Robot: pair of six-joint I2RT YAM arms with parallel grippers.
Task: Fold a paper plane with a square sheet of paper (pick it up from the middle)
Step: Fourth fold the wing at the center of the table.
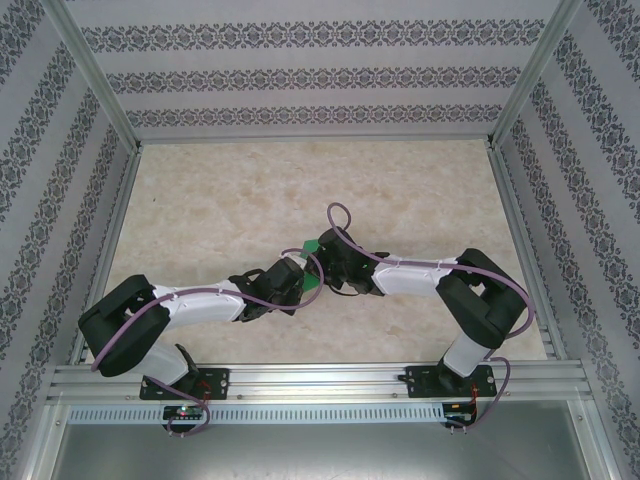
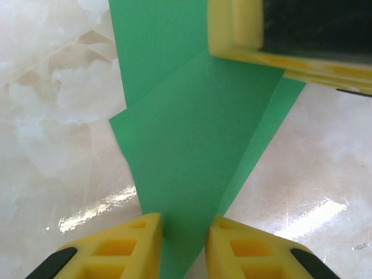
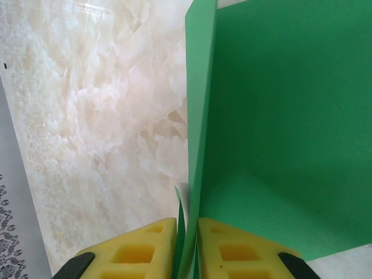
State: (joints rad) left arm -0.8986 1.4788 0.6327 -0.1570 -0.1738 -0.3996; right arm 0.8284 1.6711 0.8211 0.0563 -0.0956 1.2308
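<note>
Square sheet of paper [image 3: 279, 116], bright green, partly folded on the marble table [image 2: 58, 116]: your right gripper [image 3: 187, 244] pinches its upright fold; your left gripper [image 2: 183, 244] straddles a corner, jaws parted

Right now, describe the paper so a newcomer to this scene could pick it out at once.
Start at the middle of the marbled beige table, where the left arm and right arm meet. Between them sits the green sheet, partly folded, one flap pinched in the right pincer. Its bright green sets it apart from the black, white and yellow hardware around it.
</note>
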